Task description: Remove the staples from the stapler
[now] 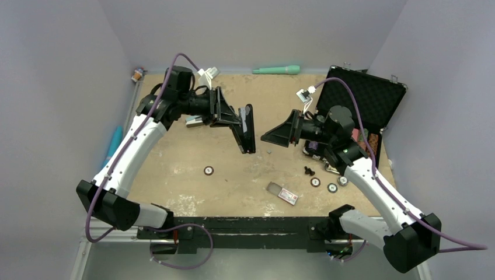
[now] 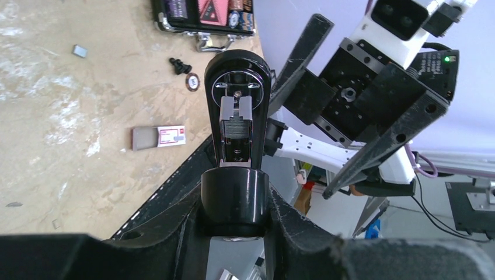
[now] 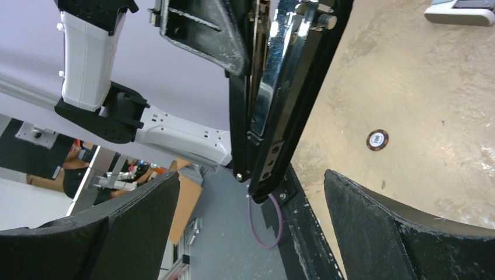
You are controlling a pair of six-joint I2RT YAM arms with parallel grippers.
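**Stapler held aloft for unloading.**
The left hand (image 1: 233, 119) is clamped on one end of the black stapler (image 1: 246, 129), lifting it clear of the counter (image 1: 245, 175) with its open channel facing the right hand (image 1: 279, 134). That hand's fingers are spread wide and empty, probably to reach in. The staples (image 2: 236, 125) remain a silvery block inside the channel.

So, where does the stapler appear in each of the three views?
Top external: the stapler is at the centre, held by the left pincer.
Left wrist: centre, seen end-on.
Right wrist: top centre, slanting down.
Shared landmark: the open right pincer, facing it.
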